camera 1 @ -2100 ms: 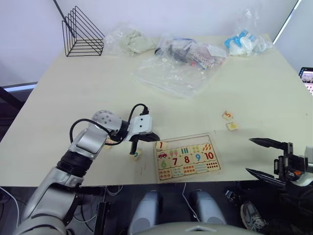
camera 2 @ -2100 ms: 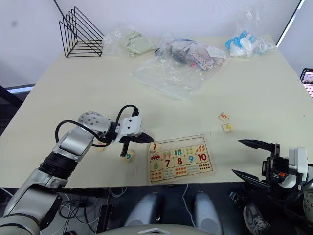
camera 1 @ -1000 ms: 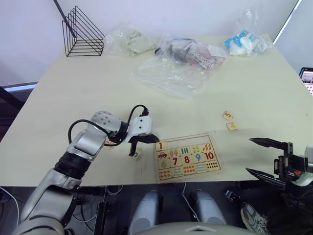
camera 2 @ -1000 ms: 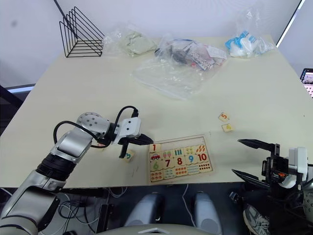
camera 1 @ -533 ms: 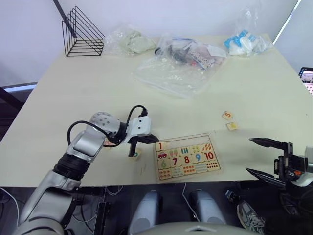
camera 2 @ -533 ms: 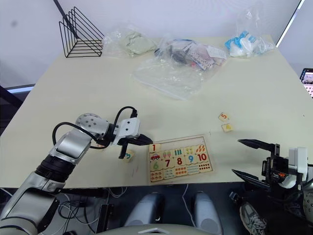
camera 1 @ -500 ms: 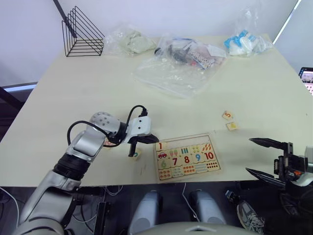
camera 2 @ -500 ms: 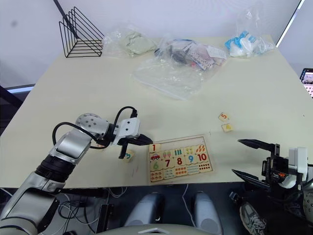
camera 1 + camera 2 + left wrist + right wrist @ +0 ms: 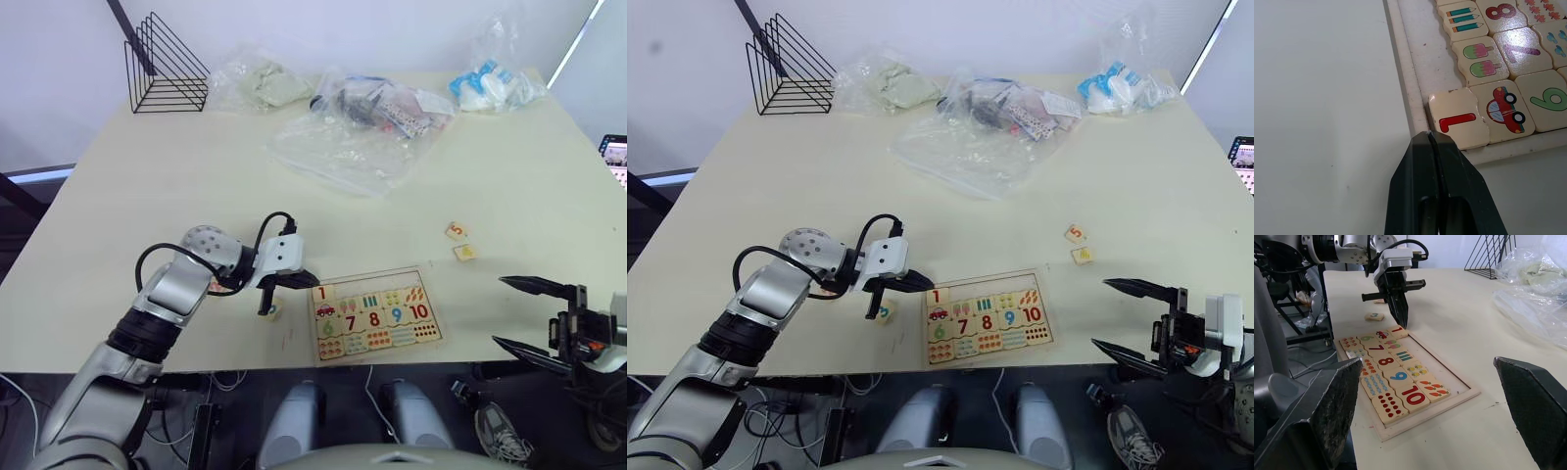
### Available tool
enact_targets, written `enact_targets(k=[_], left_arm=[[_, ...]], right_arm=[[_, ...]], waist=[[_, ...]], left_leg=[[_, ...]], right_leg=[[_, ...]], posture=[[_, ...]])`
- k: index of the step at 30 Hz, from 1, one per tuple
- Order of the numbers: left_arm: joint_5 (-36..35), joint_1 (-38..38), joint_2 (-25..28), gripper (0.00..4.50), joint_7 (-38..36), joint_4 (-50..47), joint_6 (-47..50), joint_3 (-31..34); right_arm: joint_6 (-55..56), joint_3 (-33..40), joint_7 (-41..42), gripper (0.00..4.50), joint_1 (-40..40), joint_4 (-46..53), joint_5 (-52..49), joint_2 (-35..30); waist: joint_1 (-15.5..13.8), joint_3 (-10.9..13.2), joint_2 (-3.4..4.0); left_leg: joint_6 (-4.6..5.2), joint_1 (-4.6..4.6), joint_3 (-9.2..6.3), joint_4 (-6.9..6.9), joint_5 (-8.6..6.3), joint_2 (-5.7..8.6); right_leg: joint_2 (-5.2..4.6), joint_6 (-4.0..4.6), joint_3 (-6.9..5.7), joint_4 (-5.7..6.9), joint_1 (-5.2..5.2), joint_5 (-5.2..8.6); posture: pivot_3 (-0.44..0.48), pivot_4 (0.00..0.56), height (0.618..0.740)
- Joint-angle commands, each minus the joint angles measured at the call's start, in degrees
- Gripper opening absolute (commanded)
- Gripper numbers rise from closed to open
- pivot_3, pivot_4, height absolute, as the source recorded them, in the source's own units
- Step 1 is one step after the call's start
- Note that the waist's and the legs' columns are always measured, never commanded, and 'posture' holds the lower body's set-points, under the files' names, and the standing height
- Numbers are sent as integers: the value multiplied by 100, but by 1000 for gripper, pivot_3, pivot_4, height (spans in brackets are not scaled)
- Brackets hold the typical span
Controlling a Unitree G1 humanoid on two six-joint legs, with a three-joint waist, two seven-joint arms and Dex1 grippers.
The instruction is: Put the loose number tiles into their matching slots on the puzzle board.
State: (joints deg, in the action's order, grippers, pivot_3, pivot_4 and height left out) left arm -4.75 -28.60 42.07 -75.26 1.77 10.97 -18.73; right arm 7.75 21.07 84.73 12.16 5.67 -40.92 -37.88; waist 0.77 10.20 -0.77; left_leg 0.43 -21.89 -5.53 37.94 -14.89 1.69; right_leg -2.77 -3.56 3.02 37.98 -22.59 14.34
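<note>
left wrist view: left gripper [image 9: 1429, 137], fingers pressed together and empty, touches the pale wooden red-1 tile [image 9: 1457, 117] at lower centre.

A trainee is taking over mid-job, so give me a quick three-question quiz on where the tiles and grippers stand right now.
1. True or false: the right gripper holds a number tile.
2. Which number tile already sits on the puzzle board? A) 1 B) 3 C) 5
3. Fill in: the left gripper has its fingers ___, tips by the board's corner.
Key: 1 false, it is open and empty; 2 A, tile 1; 3 shut.
</note>
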Motion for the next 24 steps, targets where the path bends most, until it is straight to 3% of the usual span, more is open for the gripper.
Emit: enact_targets(k=[1,24], left_arm=[[-42,17,-15,38,-14,-142,-10,38],[-117,-39,-45,38,78,23,-27,238]], right_arm=[[50,163,24,4500,12,112,-57,-64],[76,182,96,4500,20,28,-55,-50]], waist=[[0,0,0],[0,0,0]], left_leg=[[0,0,0,0,0,0],[0,0,0,0,0,0]], right_leg=[[0,0,0,0,0,0],[0,0,0,0,0,0]], posture=[[0,150,740],[0,150,740]])
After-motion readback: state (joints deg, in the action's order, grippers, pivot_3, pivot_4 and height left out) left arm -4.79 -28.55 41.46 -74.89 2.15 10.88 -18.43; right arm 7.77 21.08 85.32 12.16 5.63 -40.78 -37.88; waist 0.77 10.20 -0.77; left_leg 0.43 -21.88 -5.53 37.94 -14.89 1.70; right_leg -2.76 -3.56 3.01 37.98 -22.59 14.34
